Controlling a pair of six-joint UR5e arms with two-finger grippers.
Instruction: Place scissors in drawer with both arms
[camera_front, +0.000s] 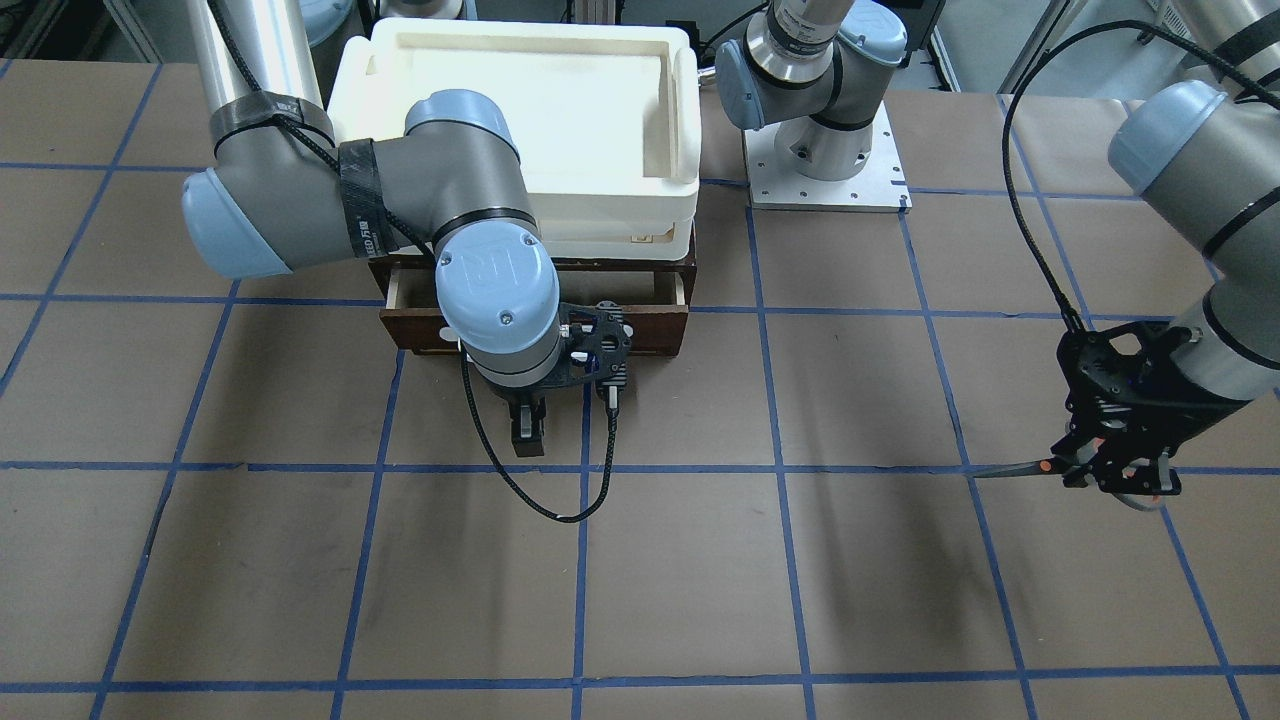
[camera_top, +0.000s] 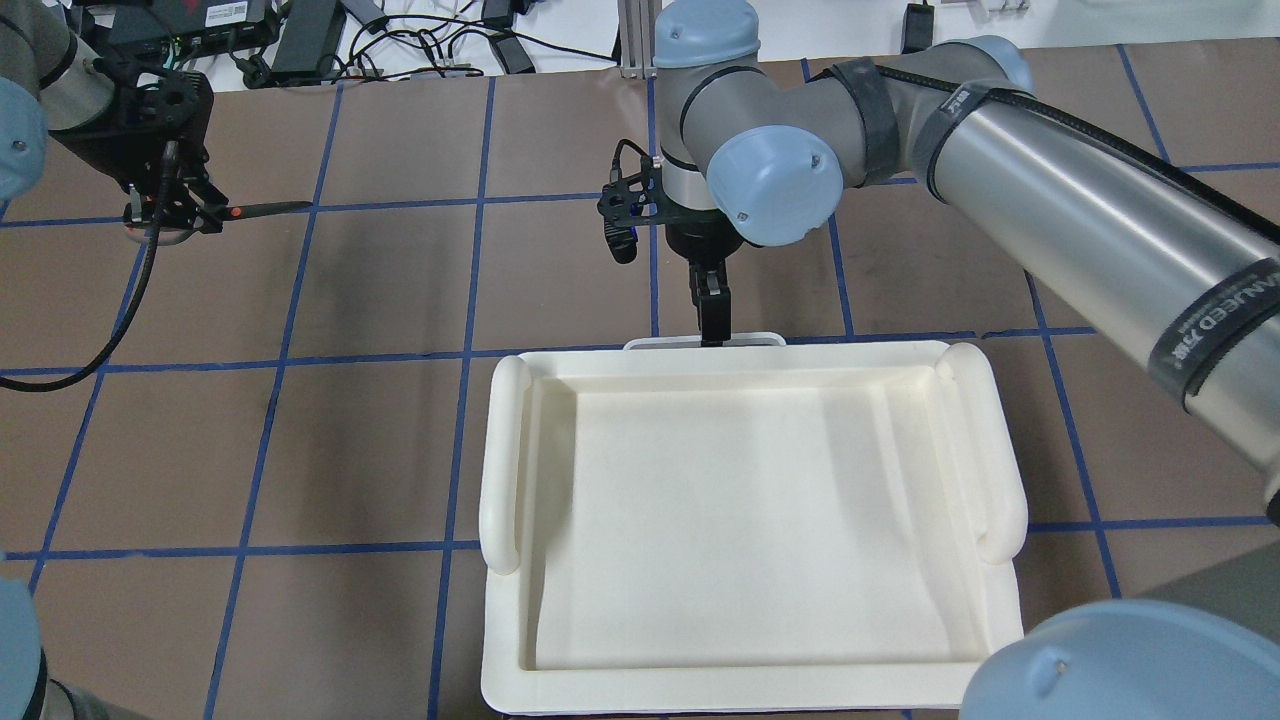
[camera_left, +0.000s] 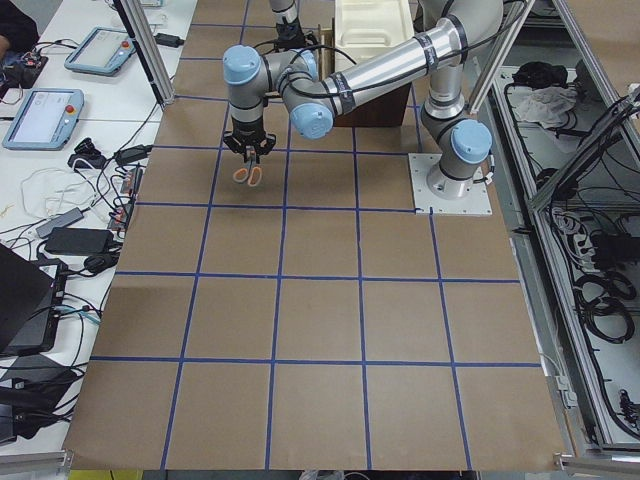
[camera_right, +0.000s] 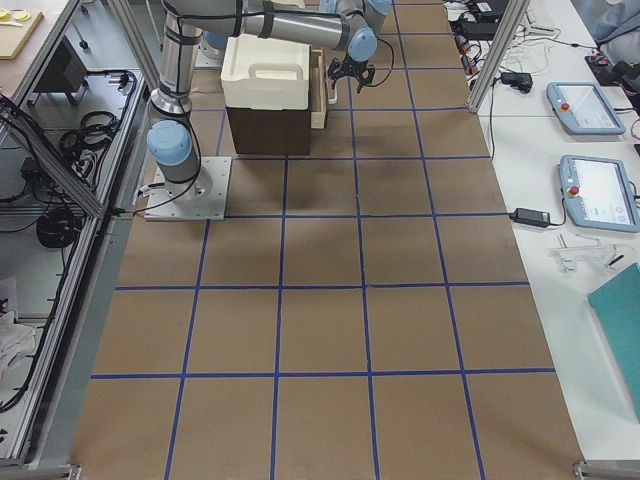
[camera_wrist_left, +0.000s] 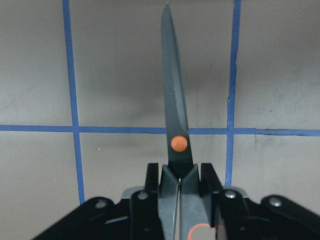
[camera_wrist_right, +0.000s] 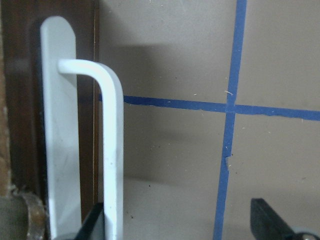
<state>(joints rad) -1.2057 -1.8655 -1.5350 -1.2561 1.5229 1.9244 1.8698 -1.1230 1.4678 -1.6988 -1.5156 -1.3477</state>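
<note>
The scissors (camera_front: 1010, 469) are clamped by their handles in my left gripper (camera_front: 1105, 470), blades level well above the paper. They also show in the overhead view (camera_top: 265, 208) and the left wrist view (camera_wrist_left: 172, 100), orange pivot dot just ahead of the fingers. The dark-brown drawer (camera_front: 650, 325) stands slightly pulled out under the tray. My right gripper (camera_front: 528, 430) hangs open in front of it. In the right wrist view its white bar handle (camera_wrist_right: 112, 150) lies between the spread fingers, close to one of them. The drawer's inside is mostly hidden.
A cream-white plastic tray (camera_top: 500, 450) sits on top of the brown cabinet. The left arm's base plate (camera_front: 825, 180) is bolted beside the cabinet. A black cable (camera_front: 540, 505) loops down from my right wrist. Blue tape lines grid the brown paper.
</note>
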